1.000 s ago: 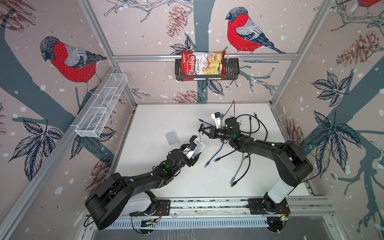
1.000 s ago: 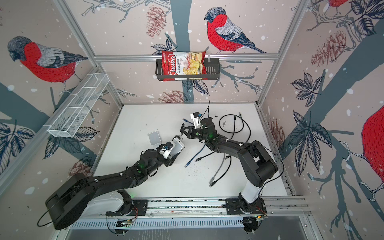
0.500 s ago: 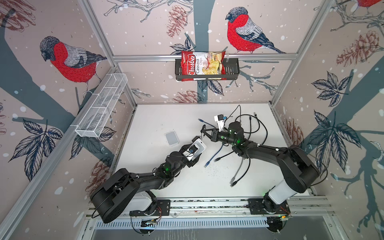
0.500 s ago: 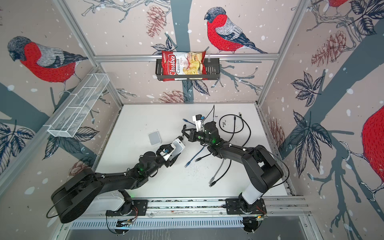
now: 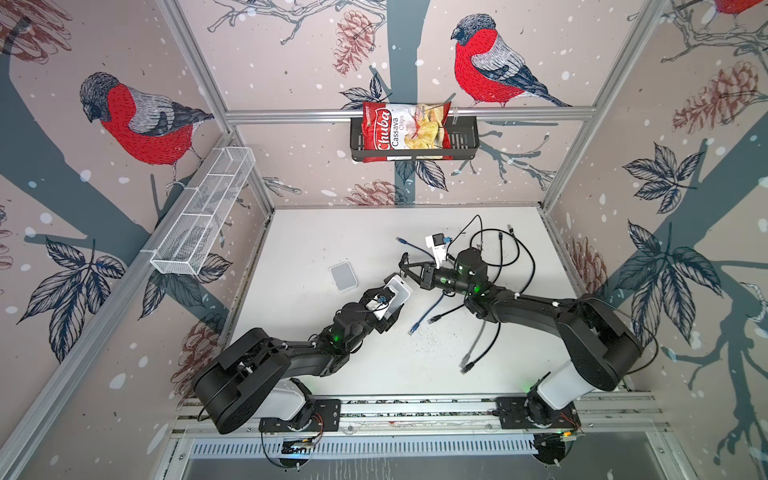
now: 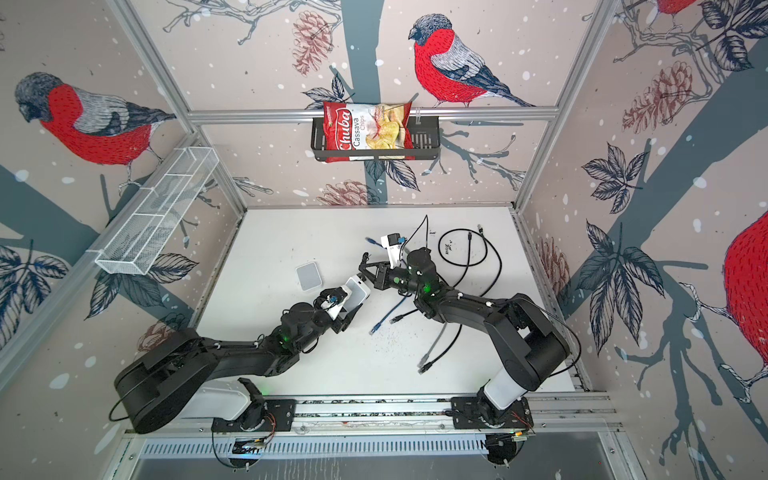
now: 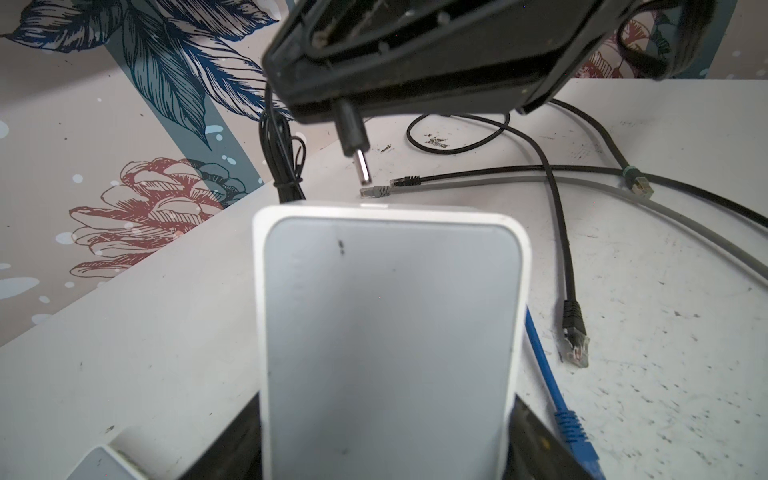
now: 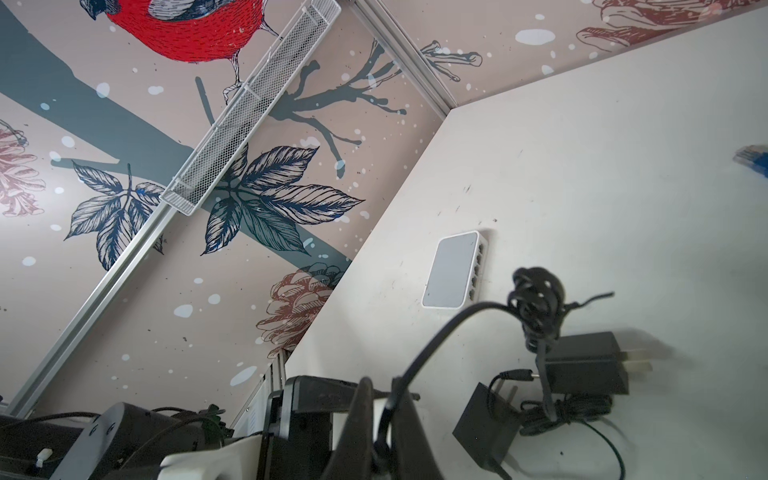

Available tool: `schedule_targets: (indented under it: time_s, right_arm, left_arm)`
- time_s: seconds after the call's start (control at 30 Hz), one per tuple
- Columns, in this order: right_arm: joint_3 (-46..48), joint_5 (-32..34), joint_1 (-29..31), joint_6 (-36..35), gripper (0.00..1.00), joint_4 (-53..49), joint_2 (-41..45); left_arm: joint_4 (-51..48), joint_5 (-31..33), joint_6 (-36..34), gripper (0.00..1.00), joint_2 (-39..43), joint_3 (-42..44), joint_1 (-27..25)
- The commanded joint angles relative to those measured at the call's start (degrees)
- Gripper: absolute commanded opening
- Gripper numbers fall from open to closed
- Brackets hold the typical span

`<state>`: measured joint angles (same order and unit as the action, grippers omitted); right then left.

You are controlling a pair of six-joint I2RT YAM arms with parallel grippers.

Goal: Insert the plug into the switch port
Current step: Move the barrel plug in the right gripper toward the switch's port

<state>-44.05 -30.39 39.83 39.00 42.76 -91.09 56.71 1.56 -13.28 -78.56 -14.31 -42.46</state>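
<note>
place: robot test cell | evidence: aluminium frame [image 5: 405,112]; bird-print walls [image 5: 141,124]; arms bolted to rail [image 5: 415,405]

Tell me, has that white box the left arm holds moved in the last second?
No. In a top view the white box has stayed about as far from the spare switch lying flat on the table.
</note>
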Motion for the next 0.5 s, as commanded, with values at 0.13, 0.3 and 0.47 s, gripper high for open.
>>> schedule_targets:
  time_s: [0.13, 0.3, 0.47]
  right_arm:
    - [-1.0, 0.8, 0.7, -1.4, 0.10, -0.2, -0.9]
    - [-1.6, 1.6, 1.4, -2.2, 0.10, -1.3, -1.7]
    - [-2.0, 2.8, 2.0, -2.9, 0.10, -2.0, -1.9]
  left_arm:
    - [4.6, -0.9, 2.2, 0.15, -0.4, -1.1, 0.0]
    - [4.6, -1.9, 3.4, 0.15, -0.8, -1.6, 0.0]
    - [5.8, -2.2, 5.7, 0.15, -1.1, -1.9, 0.1]
